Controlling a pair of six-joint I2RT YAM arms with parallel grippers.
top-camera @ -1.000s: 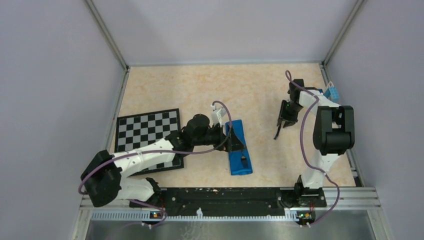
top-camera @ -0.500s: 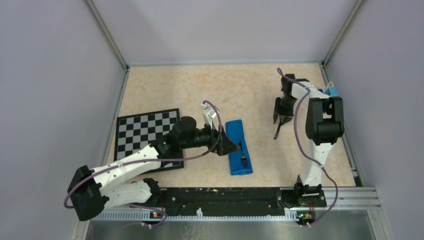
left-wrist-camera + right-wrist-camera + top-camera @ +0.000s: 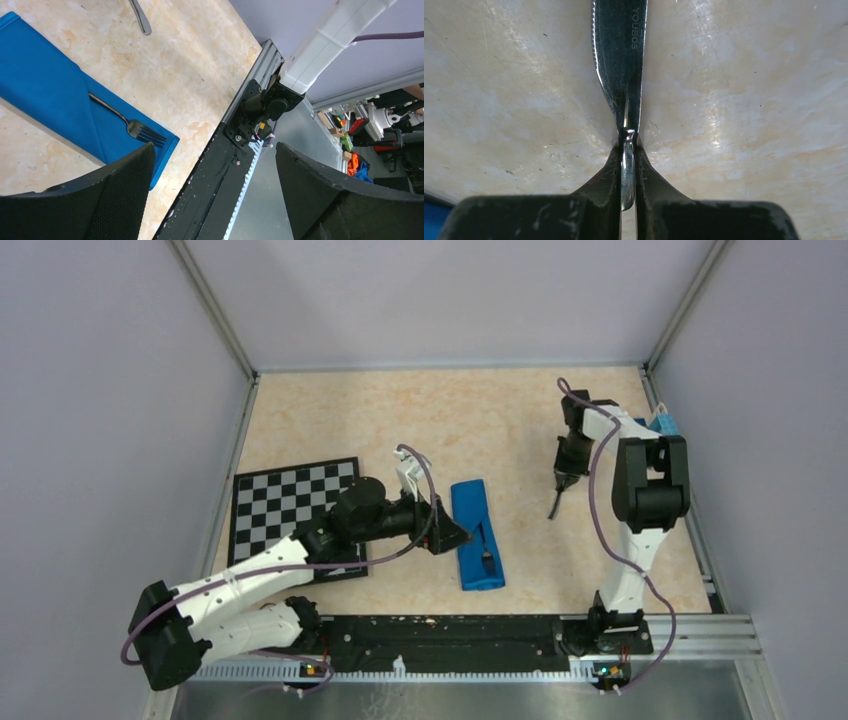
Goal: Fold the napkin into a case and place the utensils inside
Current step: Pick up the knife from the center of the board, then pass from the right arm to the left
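Firmly between right jaws, the knife [image 3: 620, 60]

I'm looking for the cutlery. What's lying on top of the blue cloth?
A dark fork lies on the blue cloth, tines near its end. The handle's tip seems to go under a fold, so that bit is hidden.

1. The knife [image 3: 620, 60] is running off the top edge of the right wrist view, and its near end is disappearing between the fingers [image 3: 603, 172] of the right gripper [image 3: 626, 145]
2. From the left wrist, only the knife's rounded end is showing beyond the case [image 3: 45, 95]; the top edge is cutting off the rest
3. The fork [image 3: 131, 126] is losing its handle end under a fold of the case
4. One finger [image 3: 100, 205] of the left gripper [image 3: 215, 150] is covering the case's near edge
5. From above, the left arm [image 3: 300, 560] is hiding the chessboard [image 3: 290, 500] side facing the case
6. A light-blue thing [image 3: 664, 425] far right of the case is looking too small to identify
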